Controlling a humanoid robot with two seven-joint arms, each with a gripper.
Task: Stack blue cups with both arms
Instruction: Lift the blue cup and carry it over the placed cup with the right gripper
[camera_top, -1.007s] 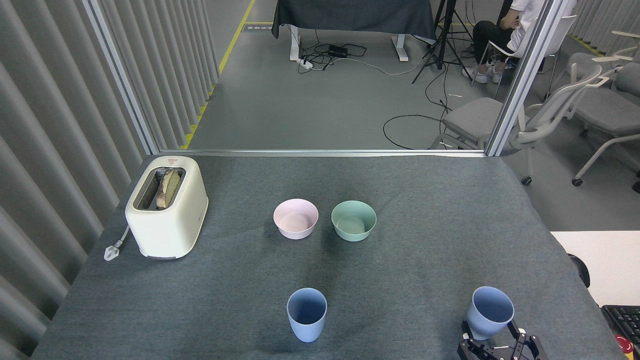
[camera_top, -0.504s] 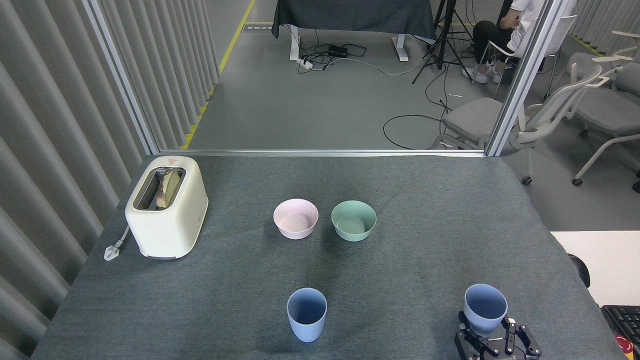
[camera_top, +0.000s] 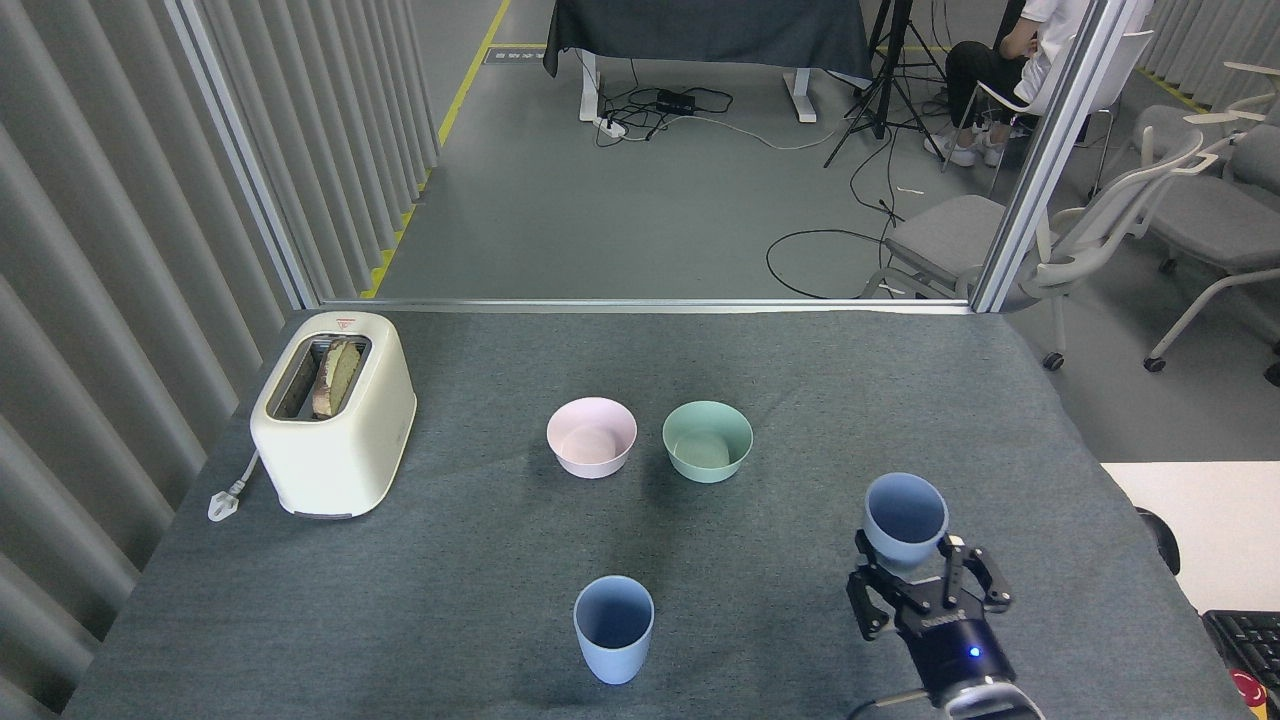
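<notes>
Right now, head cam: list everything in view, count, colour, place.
blue cup on the table: 1, pale blue, upright, front centre
held blue cup: 1, pale blue, front right, in the gripper
pink bowl: 1, mid-table, left of green bowl
green bowl: 1, mid-table
toaster: 1, cream, far left, bread in slot
table: 1, grey cloth
office chairs: several, grey-white, beyond table, right
seated person: 1, top right
right gripper: 1, black, shut on held cup
left gripper: not in view

We see even, bright overhead light, a sharp frame but for slight blur on the moving right gripper, soft faint shadows on the table (camera_top: 450, 560), no glare, slight wide-angle edge distortion.
</notes>
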